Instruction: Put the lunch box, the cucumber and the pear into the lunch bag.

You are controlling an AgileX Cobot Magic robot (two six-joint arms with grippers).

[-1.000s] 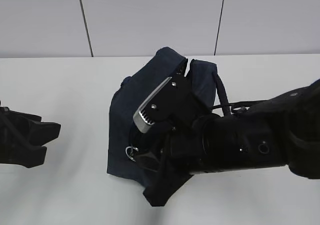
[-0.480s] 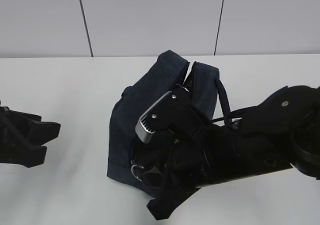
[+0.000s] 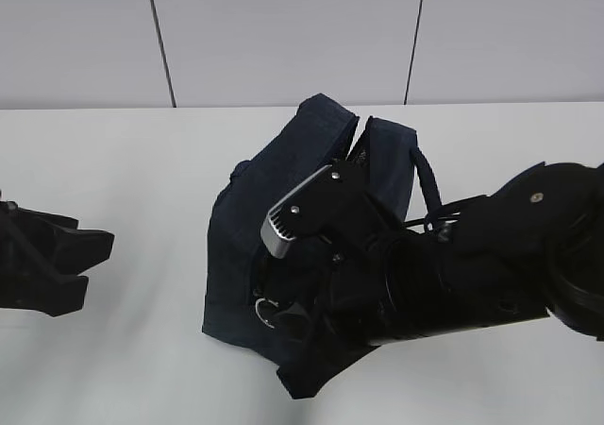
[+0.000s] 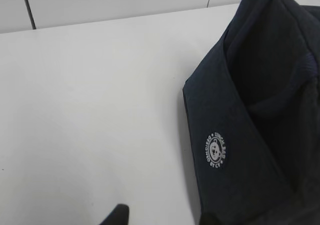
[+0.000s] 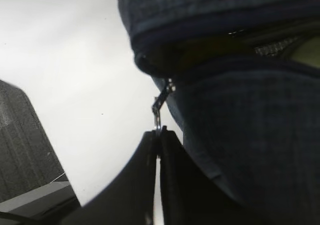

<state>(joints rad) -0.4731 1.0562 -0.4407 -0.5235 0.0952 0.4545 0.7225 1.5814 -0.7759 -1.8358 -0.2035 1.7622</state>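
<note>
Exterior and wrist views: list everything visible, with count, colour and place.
lunch bag: one, dark navy, middle of the table, zipper partly open.
ring pull: one, metal, at the bag's zipper end, pinched by the right fingers.
round logo patch: one, white on navy, on the bag's side.
table: one, white.
wall panels: pale grey, behind the table.
left gripper: black, left edge, apart from the bag.
right gripper: black, at the bag's near end.

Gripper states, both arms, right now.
Left gripper: open, holding nothing, apart from the lunch bag.
Right gripper: shut on the zipper pull of the lunch bag.
</note>
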